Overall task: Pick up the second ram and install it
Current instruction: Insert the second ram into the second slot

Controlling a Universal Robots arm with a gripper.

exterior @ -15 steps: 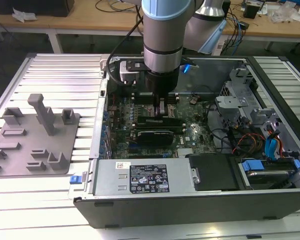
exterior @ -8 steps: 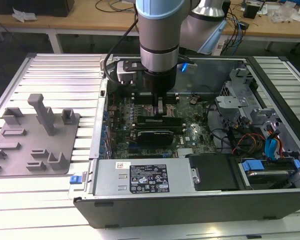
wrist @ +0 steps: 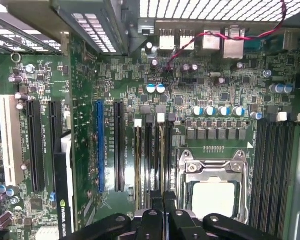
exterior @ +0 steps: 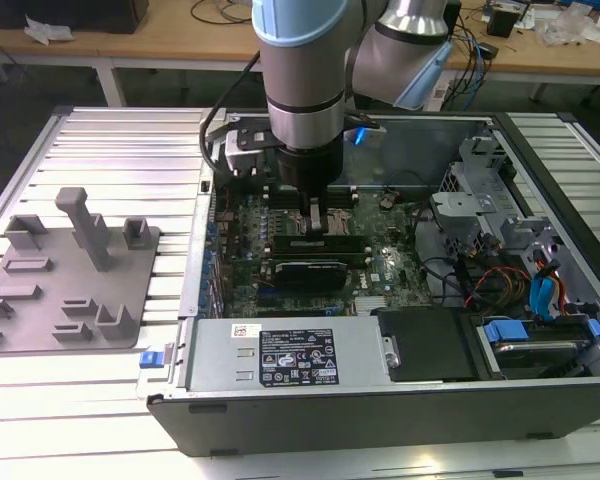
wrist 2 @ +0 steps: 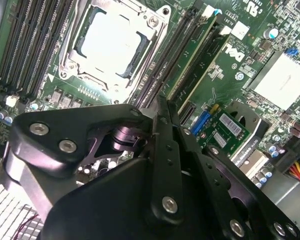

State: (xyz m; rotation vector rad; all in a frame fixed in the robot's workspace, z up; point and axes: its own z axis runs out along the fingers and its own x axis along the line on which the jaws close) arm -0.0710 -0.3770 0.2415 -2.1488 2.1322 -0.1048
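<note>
My gripper [exterior: 320, 222] reaches down inside the open computer case, onto the memory slots beside the processor [wrist 2: 115, 42]. Its black fingers are shut together with nothing visible between them in both wrist views [wrist 2: 162, 107] [wrist: 162, 197]. The second ram [wrist 2: 202, 55], a long green stick, stands seated in a black slot just beside the fingertips. In the exterior view it shows as a dark strip [exterior: 315, 241] under the gripper. I cannot tell whether the tips touch it.
A grey holder fixture [exterior: 70, 270] lies on the slatted table at the exterior view's left. Inside the case are a silver power supply [exterior: 280, 355], a black expansion card [exterior: 300, 272] and a drive cage with cables [exterior: 520, 270]. Expansion slots [wrist: 100, 145] lie to one side of the memory slots.
</note>
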